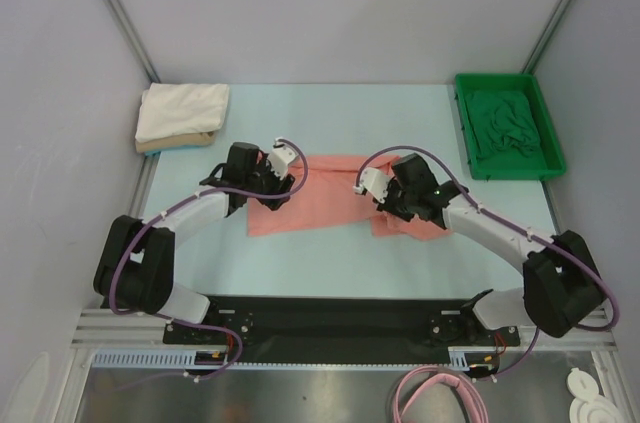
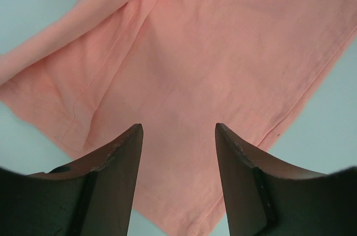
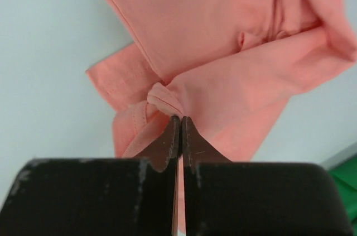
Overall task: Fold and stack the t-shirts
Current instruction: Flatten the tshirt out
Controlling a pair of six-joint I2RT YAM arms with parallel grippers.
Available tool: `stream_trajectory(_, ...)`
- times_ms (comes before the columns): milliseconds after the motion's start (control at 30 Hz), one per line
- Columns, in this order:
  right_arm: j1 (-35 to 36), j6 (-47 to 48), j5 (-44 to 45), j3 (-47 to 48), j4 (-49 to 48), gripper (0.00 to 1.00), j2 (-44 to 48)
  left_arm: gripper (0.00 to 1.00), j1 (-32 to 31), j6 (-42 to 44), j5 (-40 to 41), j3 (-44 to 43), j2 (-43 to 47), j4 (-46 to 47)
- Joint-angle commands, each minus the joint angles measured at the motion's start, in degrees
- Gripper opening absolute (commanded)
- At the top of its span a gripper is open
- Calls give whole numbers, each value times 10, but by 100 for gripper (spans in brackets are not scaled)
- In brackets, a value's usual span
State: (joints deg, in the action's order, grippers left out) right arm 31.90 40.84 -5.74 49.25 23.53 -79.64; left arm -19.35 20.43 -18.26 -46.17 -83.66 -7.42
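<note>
1. Now, from above, the pink shirt (image 1: 320,205) lies rumpled in the middle of the desk (image 1: 330,123).
2. Left wrist: the left jaws gape wide above the pink shirt (image 2: 223,52), holding nothing.
3. Right wrist: the right jaws squeeze a small fold of the pink shirt (image 3: 223,35); it could slip out if pulled hard.

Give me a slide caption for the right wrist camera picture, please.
The right gripper pinches a bunched fold of the salmon-pink t-shirt lying on the pale blue table.
</note>
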Motion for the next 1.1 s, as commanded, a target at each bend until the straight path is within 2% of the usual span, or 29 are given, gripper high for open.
stream_trajectory(0,29,17,46,32,-22,0,68,60,4,1,5,8,11,27)
stream_trajectory(67,36,16,57,37,-24,0,108,60,4,3,21,13,18,35)
stream_trajectory(133,34,18,77,38,-35,0,134,60,5,-2,74,11,17,45)
stream_trajectory(233,9,29,113,37,-72,0,142,59,7,8,135,-9,-8,48)
stream_trajectory(267,-19,23,115,37,-81,0,137,58,7,12,146,-18,-18,44)
stream_trajectory(433,-80,-18,64,44,-112,0,122,52,7,50,217,-103,-115,8)
stream_trajectory(600,-79,-23,63,42,-116,0,136,50,7,70,249,-127,-158,-2)
stream_trajectory(633,-81,-23,63,41,-117,0,139,47,7,72,252,-128,-163,-4)
stream_trajectory(1067,-88,-27,42,31,-124,0,144,43,8,77,287,-122,-175,0)
